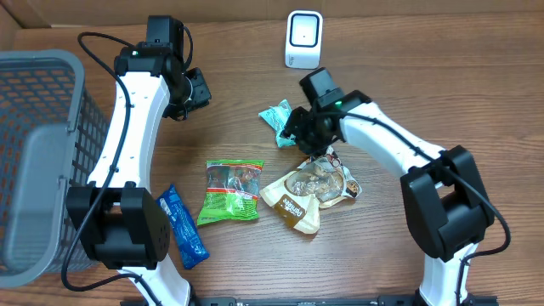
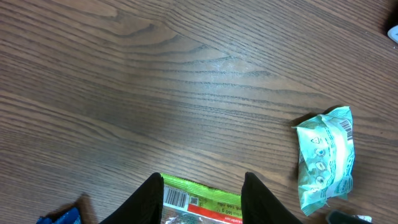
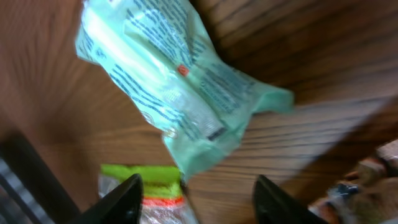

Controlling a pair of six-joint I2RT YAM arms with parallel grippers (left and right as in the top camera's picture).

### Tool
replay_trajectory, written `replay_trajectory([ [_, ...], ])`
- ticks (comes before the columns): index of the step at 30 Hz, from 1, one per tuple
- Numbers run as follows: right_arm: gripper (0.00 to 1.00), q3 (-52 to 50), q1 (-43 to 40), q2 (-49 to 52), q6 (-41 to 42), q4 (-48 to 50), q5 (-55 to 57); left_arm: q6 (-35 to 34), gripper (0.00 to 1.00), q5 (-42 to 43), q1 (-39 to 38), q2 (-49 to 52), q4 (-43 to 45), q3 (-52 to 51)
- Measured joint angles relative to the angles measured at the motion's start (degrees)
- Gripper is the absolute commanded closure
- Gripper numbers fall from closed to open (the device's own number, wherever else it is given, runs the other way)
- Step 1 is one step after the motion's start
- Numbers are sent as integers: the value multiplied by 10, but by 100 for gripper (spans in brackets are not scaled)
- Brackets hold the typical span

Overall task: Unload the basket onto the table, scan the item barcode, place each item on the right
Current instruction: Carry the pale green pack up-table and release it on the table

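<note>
The white scanner (image 1: 303,39) stands at the far edge of the table (image 1: 425,85). The mint packet (image 1: 276,116) lies flat on the wood, nearer the robot than the scanner and a little to its left. Nothing is holding it.

The right gripper (image 1: 299,129) hangs just beside that packet, also nearer the robot than the scanner. In the right wrist view its two fingers (image 3: 127,196) stand apart with table and part of the green bag between them; the packet lies just past the tips, and the view is blurry.

The left gripper (image 1: 197,87) is left of the scanner and well apart from it. In the left wrist view its jaws are partly spread and hold nothing; the top of the green bag (image 2: 199,202), with a small barcode label, shows on the table under the gap.

The green bag lies much nearer the robot than the scanner and to its left; the brown bag (image 1: 308,191) lies right beside it, straight down from the scanner. The blue packet (image 1: 181,223) lies farther left and closest to the robot. The grey basket (image 1: 34,144) sits far to the left of the scanner.
</note>
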Motion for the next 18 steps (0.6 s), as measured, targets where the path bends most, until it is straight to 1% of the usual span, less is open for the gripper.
replay_trajectory([
  [3,66,0,20,0,29,9,35,0,66,0,0,0,0,0],
  [7,73,-4,44,0,48,35,88,0,66,0,0,0,0,0],
  [12,74,-29,65,0,38,97,138,0,66,0,0,0,0,0],
  [17,75,-44,65,0,2,81,176,0,66,0,0,0,-4,0],
  [18,77,-44,63,0,-10,78,182,0,65,0,0,0,-4,0],
])
